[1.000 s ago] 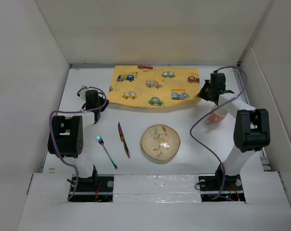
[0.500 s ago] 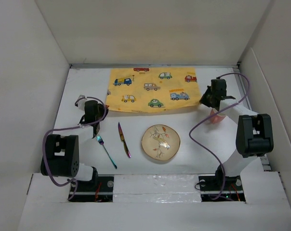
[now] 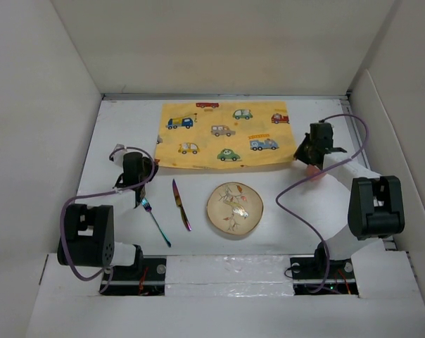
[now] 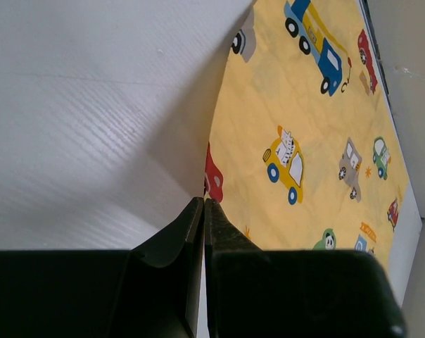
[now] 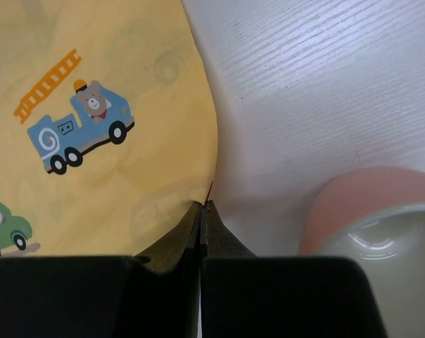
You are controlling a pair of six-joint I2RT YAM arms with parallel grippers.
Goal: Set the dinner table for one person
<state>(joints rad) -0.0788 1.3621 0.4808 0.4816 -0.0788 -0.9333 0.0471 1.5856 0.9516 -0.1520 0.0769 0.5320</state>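
Left gripper (image 4: 204, 203) and right gripper (image 5: 202, 205) are both clamped tight, each apparently nipping a near corner of the placemat (image 3: 223, 134).

You see a yellow mat (image 3: 223, 134) with little cars on it. Its near left corner sits right at the tips of the left end effector (image 4: 204, 204). Its near right corner sits at the tips of the right end effector (image 5: 202, 208). A pink cup (image 5: 367, 211) is just to the right of that one. A shiny fork (image 3: 155, 222), a knife (image 3: 181, 204) and a round plate (image 3: 234, 208) lie side by side, closer to you than both end effectors.
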